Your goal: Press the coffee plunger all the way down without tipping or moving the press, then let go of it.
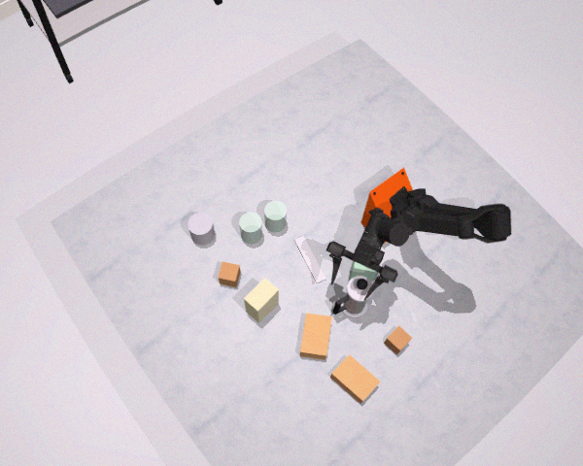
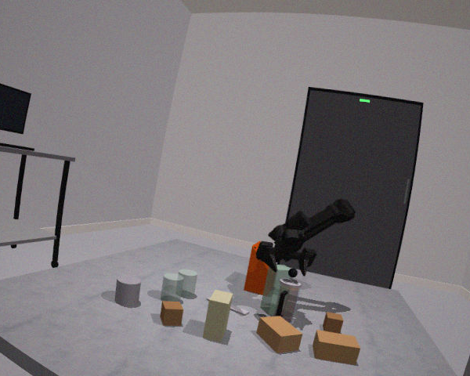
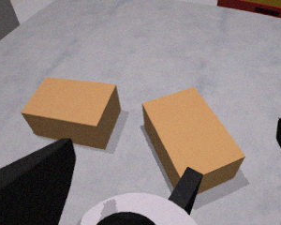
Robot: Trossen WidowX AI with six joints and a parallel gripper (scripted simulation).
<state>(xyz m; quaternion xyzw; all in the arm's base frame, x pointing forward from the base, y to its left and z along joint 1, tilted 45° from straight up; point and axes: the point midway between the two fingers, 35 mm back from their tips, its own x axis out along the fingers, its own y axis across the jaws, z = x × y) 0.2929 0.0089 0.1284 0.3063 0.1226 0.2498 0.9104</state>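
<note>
The coffee press (image 1: 354, 304) (image 2: 291, 299) (image 3: 186, 189) stands upright, with a pale lid and a black handle (image 1: 338, 306) (image 2: 282, 303) on its side. The black round plunger knob (image 1: 361, 283) (image 2: 292, 272) (image 3: 126, 219) is low, just above the lid; any short length of rod under it is hard to make out. My gripper (image 1: 349, 291) (image 2: 289, 272) (image 3: 177, 139) is wide open, one finger on each side of the knob, touching neither side as far as I can see. The knob is cut off by the bottom edge in the wrist view.
A pale green block (image 1: 361, 271) and an orange block (image 1: 390, 192) (image 2: 254, 275) stand behind the press. Two tan blocks (image 1: 315, 336) (image 1: 355, 379) and a brown cube (image 1: 397, 340) lie in front. A white flat piece (image 1: 310, 259), a yellow block (image 1: 261, 299) and several cylinders are left.
</note>
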